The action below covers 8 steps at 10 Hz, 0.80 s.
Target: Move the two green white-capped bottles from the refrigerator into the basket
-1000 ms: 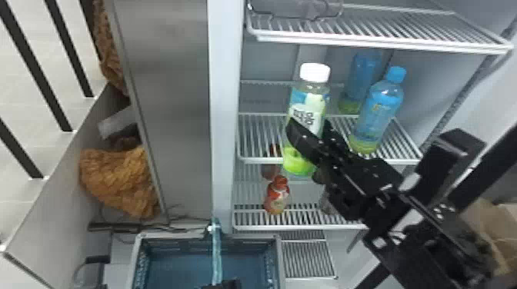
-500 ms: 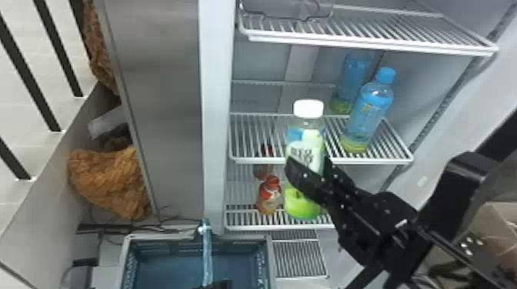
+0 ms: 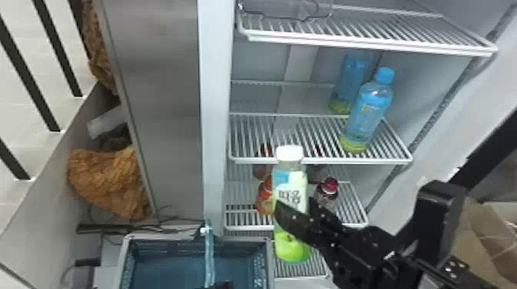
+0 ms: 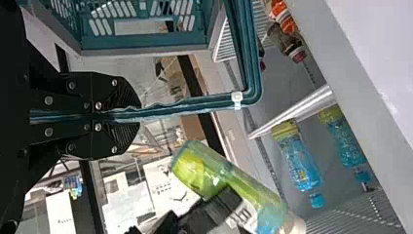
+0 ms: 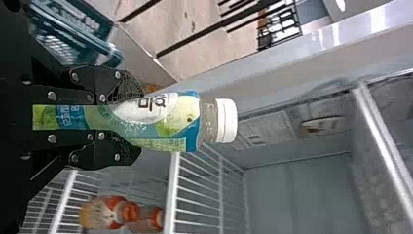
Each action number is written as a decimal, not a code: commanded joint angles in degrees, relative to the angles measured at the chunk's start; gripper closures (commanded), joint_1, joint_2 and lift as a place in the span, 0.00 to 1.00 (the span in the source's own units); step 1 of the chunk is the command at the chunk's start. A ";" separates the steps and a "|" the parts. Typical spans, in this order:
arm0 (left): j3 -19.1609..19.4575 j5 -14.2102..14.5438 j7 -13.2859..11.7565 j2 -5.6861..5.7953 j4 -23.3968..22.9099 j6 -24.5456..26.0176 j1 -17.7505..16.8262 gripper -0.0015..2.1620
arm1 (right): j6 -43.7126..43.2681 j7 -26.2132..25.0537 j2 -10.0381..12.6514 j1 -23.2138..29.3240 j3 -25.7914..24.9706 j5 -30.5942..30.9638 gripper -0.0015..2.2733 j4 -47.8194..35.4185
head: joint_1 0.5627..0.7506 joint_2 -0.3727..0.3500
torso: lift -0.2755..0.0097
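The right end effector (image 5: pixel 134 120) is closed only as far as the bottle allows, its two fingers pressed on either side of the green white-capped bottle (image 3: pixel 289 184) at mid-body, below the shoulder. White cap (image 3: pixel 289 152) uppermost, the bottle is held out in front of the refrigerator's lower shelves, to the right of the basket (image 3: pixel 161 239) in the head view. It looks like smooth plastic, probably weighty if full, firm enough to squeeze but liable to slip or swing if chilled and damp. The waist is a sound place to grip; the narrower neck would likely let the base swing more.

The left end effector (image 4: pixel 139 115) is pinched shut on the basket's handle (image 4: pixel 187 105), which should help steady the basket for a low, gentle release.

Farther off, two blue-capped bottles (image 3: pixel 369 111) stand on the middle shelf (image 3: pixel 319 160).
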 commanded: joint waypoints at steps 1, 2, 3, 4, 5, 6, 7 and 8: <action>0.13 0.00 0.00 0.11 0.00 0.18 -0.02 0.56 | 4.14 1.96 0.02 -1.10 0.12 0.35 0.45 1.87 | 0.70 0.30 | 0.95; 0.02 -0.11 0.00 0.20 0.00 0.18 -0.31 0.56 | 5.26 2.92 -0.60 -1.95 0.80 -0.11 0.45 3.42 | 0.70 0.31 | 0.95; -0.33 -0.34 0.00 0.20 0.00 0.18 -0.59 0.56 | 6.24 3.10 -0.77 -2.23 1.15 -0.34 0.45 3.84 | 0.70 0.32 | 0.95; -0.44 -0.34 0.00 0.20 0.00 0.18 -0.59 0.56 | 7.37 3.10 -0.77 -2.37 1.26 -0.34 0.45 3.98 | 0.70 0.34 | 0.95; -0.56 -0.23 0.00 0.29 0.00 0.32 -0.73 0.56 | 9.06 3.10 -0.86 -2.79 1.60 -1.25 0.45 4.82 | 0.70 0.34 | 0.95; -0.56 -0.34 0.00 0.29 0.00 0.32 -0.73 0.56 | 10.46 3.19 -1.13 -3.49 1.94 -2.85 0.45 6.37 | 0.70 0.34 | 0.95; -0.56 -0.34 0.00 0.29 0.00 0.32 -0.87 0.56 | 11.31 3.28 -1.30 -3.77 2.40 -2.96 0.45 7.07 | 0.70 0.35 | 0.95; -0.67 -0.34 0.00 0.29 0.00 0.46 -0.87 0.56 | 12.57 3.28 -1.48 -4.06 2.63 -3.08 0.45 7.21 | 0.70 0.36 | 0.95</action>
